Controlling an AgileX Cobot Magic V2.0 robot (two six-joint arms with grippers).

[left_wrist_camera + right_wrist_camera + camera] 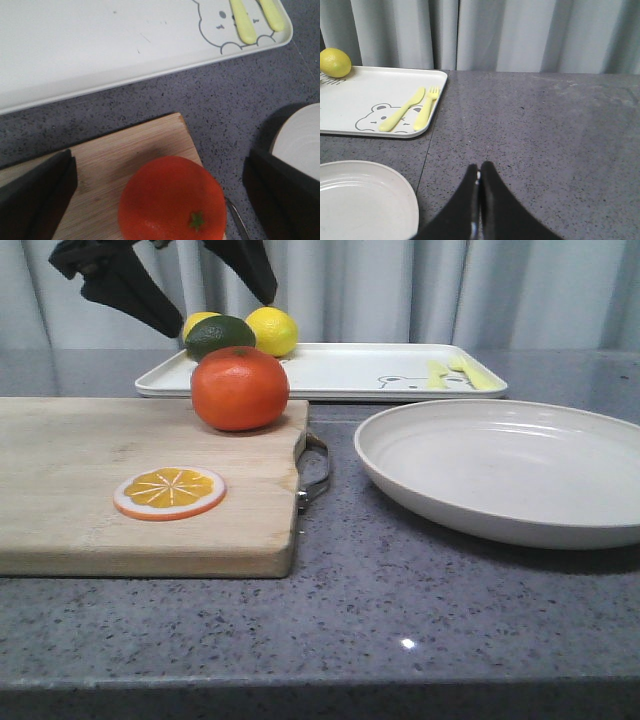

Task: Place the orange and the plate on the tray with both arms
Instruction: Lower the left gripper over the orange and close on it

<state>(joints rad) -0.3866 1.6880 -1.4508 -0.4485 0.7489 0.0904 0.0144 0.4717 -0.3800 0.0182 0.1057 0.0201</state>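
Desk surface of speckled grey stone [400, 620] carries everything here. Nearest lies a pale wooden cutting board [100, 490] with a flat orange slice [169, 491] on it, and beside it to the right the large round off-white plate [510, 465]. At the board's far corner sits the glossy round orange [240, 387], directly beneath the left gripper [160, 185], whose jaws are spread wide to either side of the fruit, so the left arm is clearly nearer it. The right gripper [479, 200] hovers just right of the plate, jaws pressed together. Farthest back rests the flat rectangular white tray [350, 370] with lemons [272, 330] and a dark green avocado [218, 335].
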